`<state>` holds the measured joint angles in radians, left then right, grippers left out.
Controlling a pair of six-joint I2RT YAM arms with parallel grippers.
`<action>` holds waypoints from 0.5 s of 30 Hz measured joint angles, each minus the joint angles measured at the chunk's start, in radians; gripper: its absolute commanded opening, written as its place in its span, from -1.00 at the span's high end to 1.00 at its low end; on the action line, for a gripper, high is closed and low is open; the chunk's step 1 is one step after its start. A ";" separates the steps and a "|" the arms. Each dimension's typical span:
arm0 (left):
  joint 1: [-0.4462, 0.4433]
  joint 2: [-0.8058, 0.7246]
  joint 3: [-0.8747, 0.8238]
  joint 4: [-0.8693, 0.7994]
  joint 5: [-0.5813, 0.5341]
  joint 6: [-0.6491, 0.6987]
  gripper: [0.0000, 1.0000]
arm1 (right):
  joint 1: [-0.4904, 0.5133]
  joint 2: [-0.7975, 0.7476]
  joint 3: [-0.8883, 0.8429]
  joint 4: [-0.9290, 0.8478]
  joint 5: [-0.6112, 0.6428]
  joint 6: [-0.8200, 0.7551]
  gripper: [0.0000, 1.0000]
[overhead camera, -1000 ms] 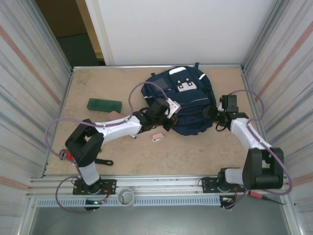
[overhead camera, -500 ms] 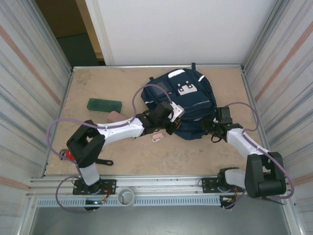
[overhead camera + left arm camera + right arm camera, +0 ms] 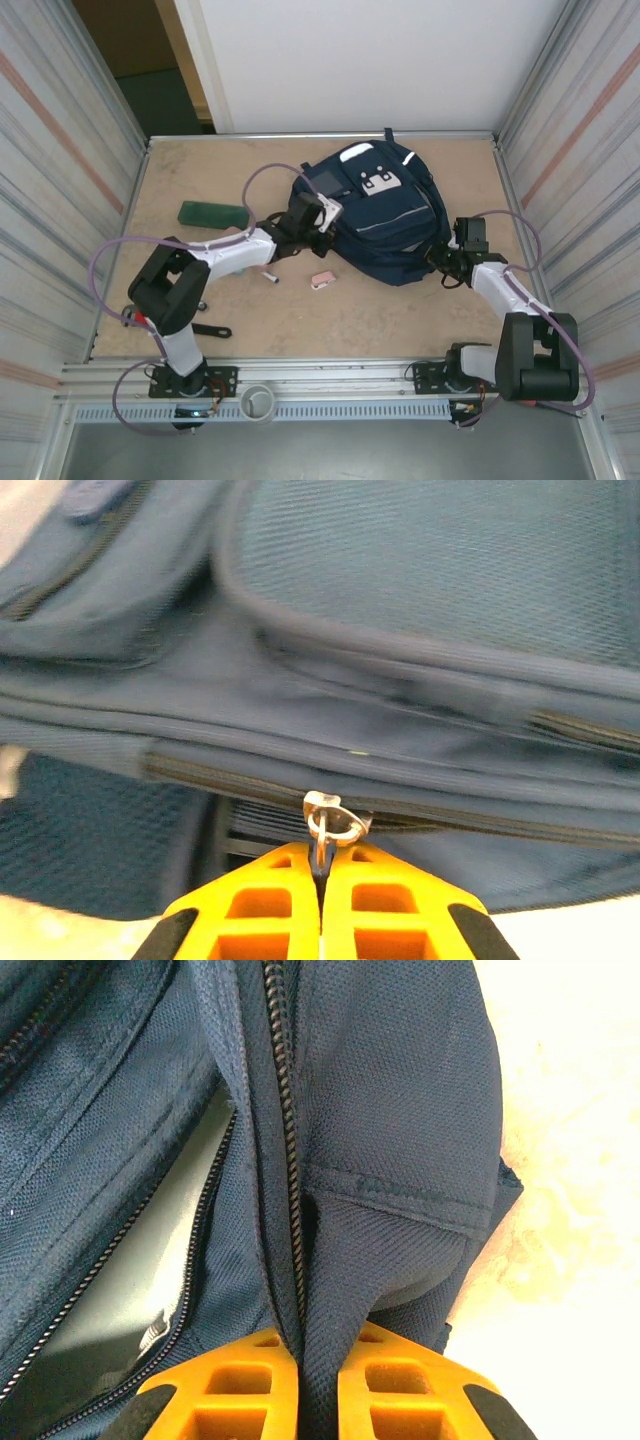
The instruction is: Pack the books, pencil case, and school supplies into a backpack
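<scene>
clock ref: top view, 12 = far wall
backpack (image 3: 385, 215): flat on table (image 3: 200, 170), 1 o'clock of centre, white patches facing up
left gripper (image 3: 322, 222): at backpack's 9 o'clock edge; jaws closed on metal zip pull (image 3: 327, 820), ring nipped between orange fingertips
right gripper (image 3: 447, 262): at backpack's 4 o'clock corner; jaws clamped on a fold of backpack fabric right beside a zip track; open zip gap with pale lining at 9 o'clock of it in the wrist view
green volume (image 3: 213, 214): 10 o'clock of centre, well apart from backpack
eraser (image 3: 322, 280): pink, just off backpack's 7 o'clock edge, bare table around
marker (image 3: 269, 277): 9 o'clock of eraser, close under left forearm
in the way: left forearm lying across between green volume and backpack; purple cable (image 3: 262, 176) looping near backpack's 9 o'clock side
clutter: black spanner (image 3: 212, 330) and red tool (image 3: 140, 318) at 8 o'clock by left arm, red tool mostly hidden
</scene>
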<state>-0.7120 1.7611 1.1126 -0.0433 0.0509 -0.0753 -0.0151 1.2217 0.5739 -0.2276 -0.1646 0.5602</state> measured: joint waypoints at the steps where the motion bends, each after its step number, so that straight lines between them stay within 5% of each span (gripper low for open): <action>1: 0.014 0.001 0.000 0.000 0.000 0.000 1.00 | 0.004 0.000 0.000 0.000 -0.003 0.000 1.00; 5: 0.054 0.032 0.039 -0.014 -0.008 0.000 0.97 | 0.043 0.003 0.000 0.006 -0.012 -0.001 1.00; 10: 0.072 0.062 0.075 -0.049 -0.076 -0.006 0.51 | 0.112 0.016 0.010 0.011 -0.003 0.002 1.00; 15: 0.069 -0.072 -0.039 -0.029 -0.127 -0.018 -0.01 | 0.193 0.015 0.011 0.019 0.029 0.032 1.00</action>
<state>-0.6430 1.6894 1.0737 -0.0719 -0.0757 -0.0937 0.1776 1.2366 0.5850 -0.2089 -0.1352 0.5926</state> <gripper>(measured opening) 0.436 0.107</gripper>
